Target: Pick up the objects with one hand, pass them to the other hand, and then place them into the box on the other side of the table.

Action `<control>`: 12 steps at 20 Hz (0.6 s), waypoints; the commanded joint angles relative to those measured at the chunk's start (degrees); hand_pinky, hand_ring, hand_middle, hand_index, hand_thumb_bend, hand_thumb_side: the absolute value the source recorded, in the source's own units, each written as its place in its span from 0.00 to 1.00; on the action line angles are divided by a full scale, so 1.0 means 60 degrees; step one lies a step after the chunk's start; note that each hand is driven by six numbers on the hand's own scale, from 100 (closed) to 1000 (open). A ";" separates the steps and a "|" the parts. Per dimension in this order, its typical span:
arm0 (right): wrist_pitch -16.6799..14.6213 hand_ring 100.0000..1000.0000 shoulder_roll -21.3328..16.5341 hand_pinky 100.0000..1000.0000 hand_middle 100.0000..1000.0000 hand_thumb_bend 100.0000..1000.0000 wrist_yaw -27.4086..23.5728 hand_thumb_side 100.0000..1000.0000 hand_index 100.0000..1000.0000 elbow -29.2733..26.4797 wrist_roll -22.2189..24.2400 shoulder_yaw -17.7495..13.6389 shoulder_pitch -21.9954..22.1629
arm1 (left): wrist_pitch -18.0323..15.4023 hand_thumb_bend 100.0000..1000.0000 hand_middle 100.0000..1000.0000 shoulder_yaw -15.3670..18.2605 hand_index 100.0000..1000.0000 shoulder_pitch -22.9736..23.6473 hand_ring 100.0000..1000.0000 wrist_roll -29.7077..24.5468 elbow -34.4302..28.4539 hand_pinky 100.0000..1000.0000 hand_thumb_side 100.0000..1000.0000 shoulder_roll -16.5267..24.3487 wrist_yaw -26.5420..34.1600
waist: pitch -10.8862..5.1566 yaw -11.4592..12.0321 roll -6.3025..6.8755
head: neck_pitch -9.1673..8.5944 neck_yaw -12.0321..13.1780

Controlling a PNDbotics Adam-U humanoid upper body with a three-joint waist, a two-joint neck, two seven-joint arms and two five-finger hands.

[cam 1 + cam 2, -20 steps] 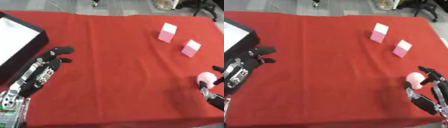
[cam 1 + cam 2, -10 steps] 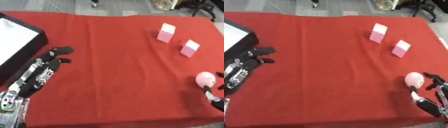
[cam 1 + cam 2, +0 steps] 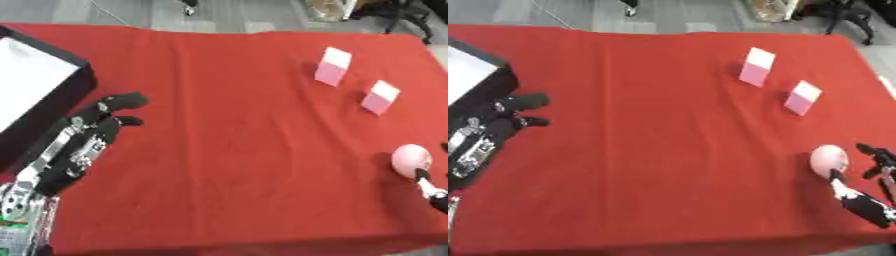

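Right eye view shows the most change: the right hand (image 3: 859, 192) has slid back toward the near right corner, and its fingers (image 3: 836, 176) are spread, holding nothing. One finger only touches the near side of the pink ball (image 3: 829, 160). A moment ago the hand sat closer around the ball, so the pick-up has not worked yet and likely needs another try. The ball lies on the tabletop (image 3: 667, 150) at the near right. Two pink blocks, one farther (image 3: 755, 66) and one nearer (image 3: 801, 97), stand far right. The left hand (image 3: 83, 142) rests open at the left, beside the black box (image 3: 39, 95). A red cloth covers the tabletop; grey floor shows beyond.
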 commanded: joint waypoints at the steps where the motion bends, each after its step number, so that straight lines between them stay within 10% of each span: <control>1: -0.0064 0.56 -0.0498 0.77 0.82 0.12 -0.0197 0.49 0.90 0.0131 0.0110 0.0050 -0.0113 | -0.0013 0.00 0.81 0.0010 0.84 -0.0083 1.00 -0.0032 -0.0208 0.81 0.74 0.0104 0.0088 | -0.0130 0.0011 0.0018 | -0.0027 -0.0032; 12: -0.0407 0.58 -0.0823 0.77 0.82 0.08 -0.0462 0.47 0.87 0.0315 0.0731 0.0500 -0.0294 | -0.0012 0.00 0.81 0.0001 0.84 -0.0088 1.00 -0.0059 -0.0217 0.81 0.74 0.0110 0.0131 | -0.0140 0.0041 0.0027 | -0.0027 -0.0033</control>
